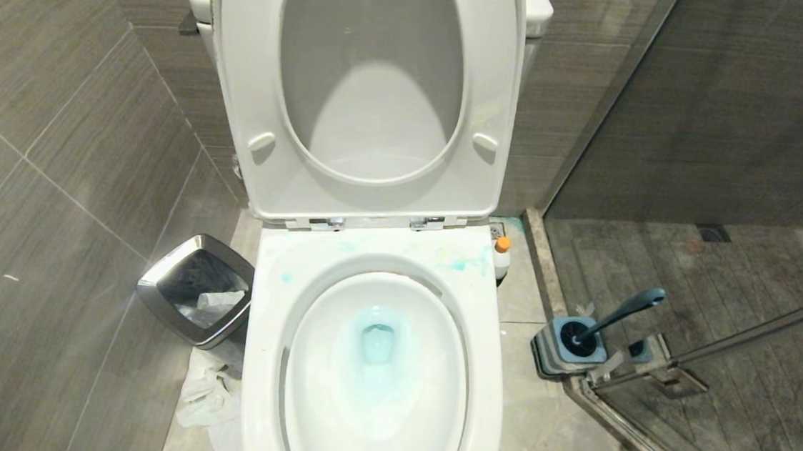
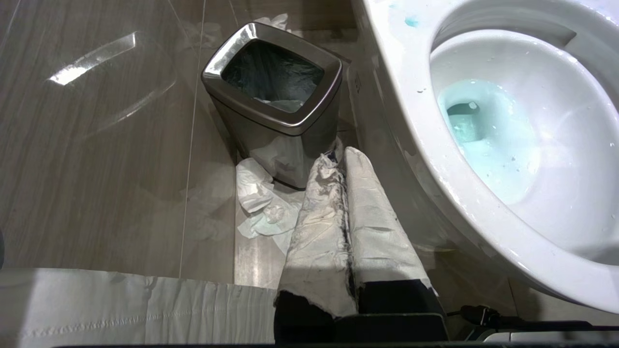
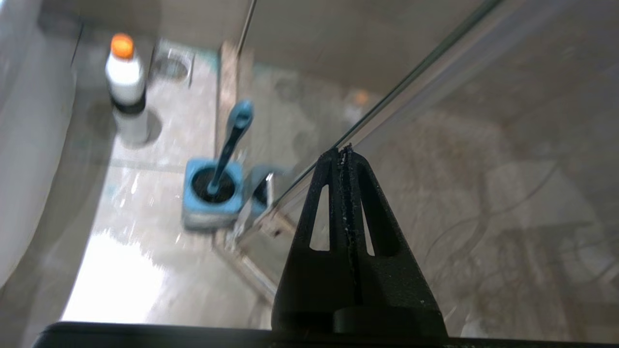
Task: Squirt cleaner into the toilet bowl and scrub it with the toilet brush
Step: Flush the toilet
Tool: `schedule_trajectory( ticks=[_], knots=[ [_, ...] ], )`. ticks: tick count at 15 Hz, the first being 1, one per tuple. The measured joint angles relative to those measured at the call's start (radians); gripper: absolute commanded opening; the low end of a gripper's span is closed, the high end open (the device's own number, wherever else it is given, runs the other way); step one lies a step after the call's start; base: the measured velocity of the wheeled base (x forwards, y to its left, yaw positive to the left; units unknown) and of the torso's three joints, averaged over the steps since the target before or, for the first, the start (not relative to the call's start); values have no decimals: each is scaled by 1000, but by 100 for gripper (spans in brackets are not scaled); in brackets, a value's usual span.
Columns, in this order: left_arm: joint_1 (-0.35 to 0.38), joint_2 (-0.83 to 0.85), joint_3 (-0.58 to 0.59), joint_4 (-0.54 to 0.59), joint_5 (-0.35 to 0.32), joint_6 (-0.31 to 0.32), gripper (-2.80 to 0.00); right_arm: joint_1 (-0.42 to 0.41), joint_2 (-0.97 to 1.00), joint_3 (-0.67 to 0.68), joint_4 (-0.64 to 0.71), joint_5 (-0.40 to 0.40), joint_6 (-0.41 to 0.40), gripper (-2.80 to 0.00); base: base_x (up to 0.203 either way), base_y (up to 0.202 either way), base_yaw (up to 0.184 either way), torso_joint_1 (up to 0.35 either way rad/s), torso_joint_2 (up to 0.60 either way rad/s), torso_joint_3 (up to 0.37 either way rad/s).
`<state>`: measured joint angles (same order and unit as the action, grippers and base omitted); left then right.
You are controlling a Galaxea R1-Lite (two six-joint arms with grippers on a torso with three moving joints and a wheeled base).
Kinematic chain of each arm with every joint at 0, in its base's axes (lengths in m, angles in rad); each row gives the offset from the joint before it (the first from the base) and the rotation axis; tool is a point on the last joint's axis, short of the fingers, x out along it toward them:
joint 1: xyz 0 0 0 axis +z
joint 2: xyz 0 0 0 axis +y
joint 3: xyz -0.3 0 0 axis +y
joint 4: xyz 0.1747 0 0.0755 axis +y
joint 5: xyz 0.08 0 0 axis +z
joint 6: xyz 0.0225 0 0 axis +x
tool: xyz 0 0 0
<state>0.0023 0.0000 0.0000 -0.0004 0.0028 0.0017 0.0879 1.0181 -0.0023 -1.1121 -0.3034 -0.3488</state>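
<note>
Right wrist view: toilet brush leans toward twelve o'clock, at ten o'clock from the clenched, empty right gripper.

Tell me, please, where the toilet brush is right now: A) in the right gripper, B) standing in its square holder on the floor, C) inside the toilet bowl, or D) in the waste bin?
B: the toilet brush leans in its holder by the glass, right of the toilet bowl.

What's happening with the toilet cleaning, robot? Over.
Left gripper shut, paper-wrapped, beside steel bin. Right gripper shut, empty. Teal-blue toilet brush in holder; orange-capped white cleaner bottle on floor; teal liquid in white ceramic bowl. Nothing blocking.
</note>
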Motion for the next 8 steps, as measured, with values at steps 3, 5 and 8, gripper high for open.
schedule_trajectory(
  ticks=[3, 5, 8],
  knots=[
    [0, 0, 0, 0, 0, 0, -280, 0, -112, 2, 50, 2, -34, -280, 0, 0, 0, 0, 0, 0],
    [0, 0, 0, 0, 1, 0, -280, -17, -220, 2, 152, 18, -33, -280, 0, 0, 0, 0, 0, 0],
    [0, 0, 0, 0, 0, 0, -280, -61, -407, 2, 358, 100, 3, -280, 0, 0, 0, 0, 0, 0]
  ],
)
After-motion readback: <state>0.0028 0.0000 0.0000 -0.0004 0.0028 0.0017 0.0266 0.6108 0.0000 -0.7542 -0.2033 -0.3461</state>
